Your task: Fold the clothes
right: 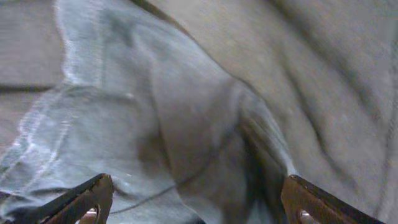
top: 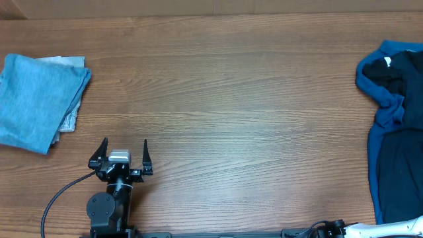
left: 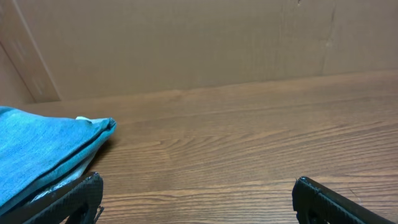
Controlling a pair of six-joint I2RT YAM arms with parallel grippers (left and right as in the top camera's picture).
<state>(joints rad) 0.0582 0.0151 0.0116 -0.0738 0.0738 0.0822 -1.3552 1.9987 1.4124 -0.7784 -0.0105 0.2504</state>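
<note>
A pile of unfolded clothes lies at the table's right edge: a royal blue garment (top: 374, 155) with a near-black one (top: 400, 175) on it. A folded light blue garment (top: 33, 99) over a pale grey one (top: 73, 119) lies at the far left, and shows in the left wrist view (left: 37, 149). My left gripper (top: 125, 142) is open and empty over bare table near the front, right of the folded stack (left: 196, 183). My right gripper (right: 196, 186) is open just above crumpled fabric (right: 186, 124); nothing is between its fingers. Only the right arm's base (top: 357, 230) shows overhead.
The wooden table (top: 225, 99) runs between the two piles. A brown cardboard wall (left: 186, 43) stands along the far edge. The left arm's cable (top: 59, 195) trails to the front left.
</note>
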